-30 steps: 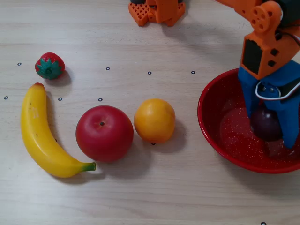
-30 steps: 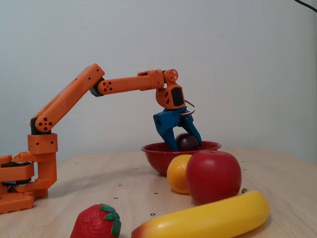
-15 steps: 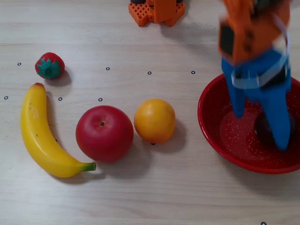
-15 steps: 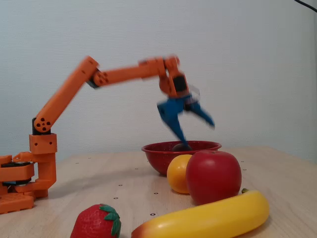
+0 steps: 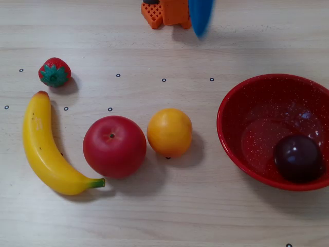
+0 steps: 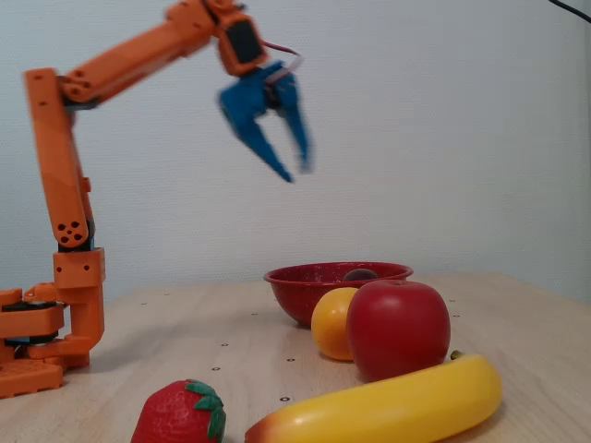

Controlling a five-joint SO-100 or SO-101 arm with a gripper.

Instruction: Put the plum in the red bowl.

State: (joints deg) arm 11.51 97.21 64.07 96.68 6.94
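The plum (image 5: 298, 158), dark and glossy, lies inside the red bowl (image 5: 241, 103) near its right front wall. In a fixed view from the side, only the plum's top (image 6: 360, 273) peeks over the red bowl's rim (image 6: 305, 288). My gripper (image 6: 297, 171) hangs high in the air, up and to the left of the bowl, blurred by motion. Its blue jaws stand a little apart with nothing between them. From above, only one blue finger (image 5: 200, 15) shows, at the top edge near the arm's base.
An orange (image 5: 169, 132), a red apple (image 5: 114, 146), a banana (image 5: 46, 149) and a strawberry (image 5: 54, 72) lie left of the bowl. The orange arm base (image 5: 164, 11) stands at the back edge.
The gripper let go of the plum, rose out of the bowl and swung back toward the arm's base. The plum now rests alone in the bowl.
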